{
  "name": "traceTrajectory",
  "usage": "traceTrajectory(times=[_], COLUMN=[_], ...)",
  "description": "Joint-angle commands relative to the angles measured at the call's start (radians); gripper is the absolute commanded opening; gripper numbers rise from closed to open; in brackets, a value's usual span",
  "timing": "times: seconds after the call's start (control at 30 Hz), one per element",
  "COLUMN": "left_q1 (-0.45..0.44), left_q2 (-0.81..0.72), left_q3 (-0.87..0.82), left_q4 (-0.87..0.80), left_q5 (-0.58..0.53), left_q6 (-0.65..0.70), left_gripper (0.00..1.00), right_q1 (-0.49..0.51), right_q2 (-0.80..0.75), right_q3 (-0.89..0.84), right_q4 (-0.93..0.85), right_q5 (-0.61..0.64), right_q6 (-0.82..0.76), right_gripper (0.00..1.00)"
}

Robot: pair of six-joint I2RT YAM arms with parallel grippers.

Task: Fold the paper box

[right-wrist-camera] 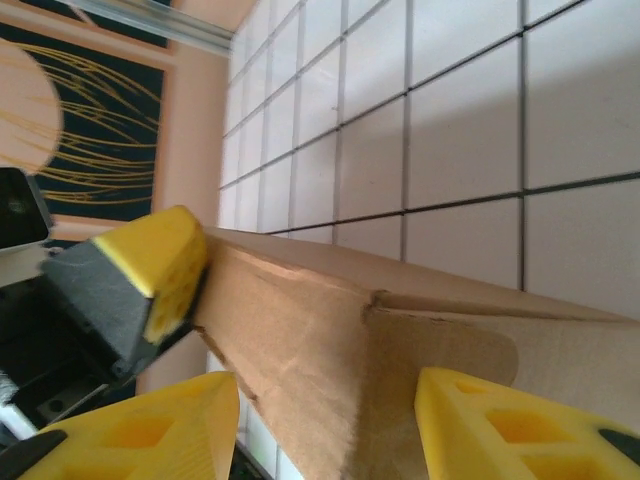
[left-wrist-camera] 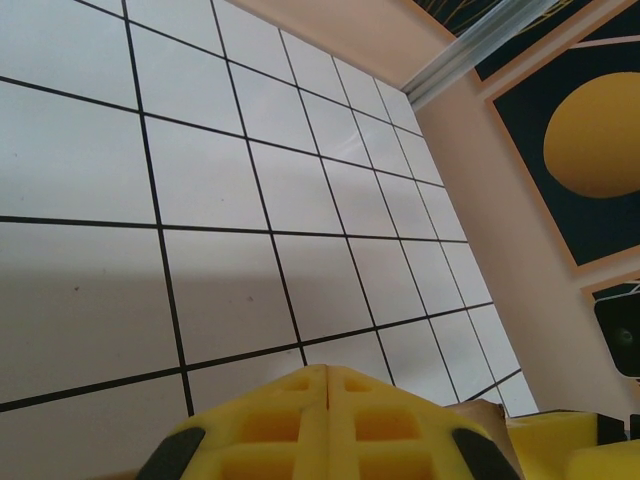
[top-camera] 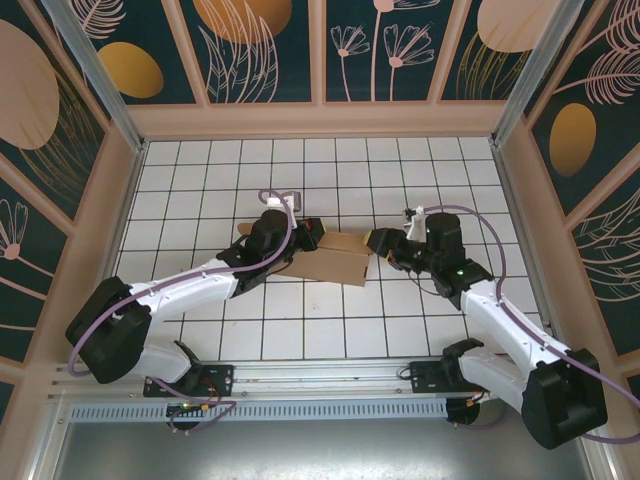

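Your left gripper (left-wrist-camera: 328,388) has its yellow fingers pressed flat together, seam to seam, with nothing pinched between them. From the top camera you see it reaching in over the left end of the paper box (top-camera: 330,264). The right wrist camera shows its tip resting against the upper edge of a raised cardboard wall.

Your right gripper (right-wrist-camera: 330,400) is spread, one finger on each side of that same wall at the box's right end. A sliver of white tile shows between the near finger and the cardboard, so it looks like a straddle and not a pinch. The far pad may be touching the flap, but you cannot be sure from this angle.

You will find the box at mid-table on the white tiled table (top-camera: 200,190), lying between the two grippers. It stands upright on the tiles, with its long side running left to right. At the right end a wall stands up, and beside it a rounded flap folds in at a torn-looking crease. As a container it is formed, with walls up all along its length. The arms leave the middle of the cardboard in view, but you cannot tell what, if anything, lies inside.
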Motion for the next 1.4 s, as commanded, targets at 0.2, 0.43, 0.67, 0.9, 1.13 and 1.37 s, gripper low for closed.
traceTrajectory(times=[0.2, 0.43, 0.67, 0.9, 1.13, 1.37], left_q1=[0.000, 0.001, 0.001, 0.004, 0.131, 0.417], left_q2=[-0.017, -0.020, -0.037, -0.111, -0.244, -0.329], left_q3=[-0.036, -0.033, -0.022, 0.058, 0.091, -0.065], left_q4=[-0.065, -0.068, -0.080, -0.189, -0.326, -0.321], left_q5=[0.013, 0.015, 0.014, -0.035, -0.026, 0.073], left_q6=[-0.004, -0.006, -0.006, 0.067, 0.133, 0.044], left_gripper=[0.00, 0.00, 0.00, 0.00, 0.00, 0.00], right_q1=[0.094, 0.316, 0.333, 0.363, 0.393, 0.415], right_q2=[0.011, 0.194, 0.270, 0.291, 0.268, 0.270], right_q3=[0.321, 0.400, 0.384, 0.334, 0.303, 0.310], right_q4=[-0.379, -0.334, -0.291, -0.321, -0.342, -0.340], right_q5=[0.320, 0.374, 0.385, 0.449, 0.523, 0.534], right_q6=[-0.340, -0.365, -0.336, -0.338, -0.339, -0.345], right_gripper=[0.37, 0.14, 0.09, 0.08, 0.07, 0.08])
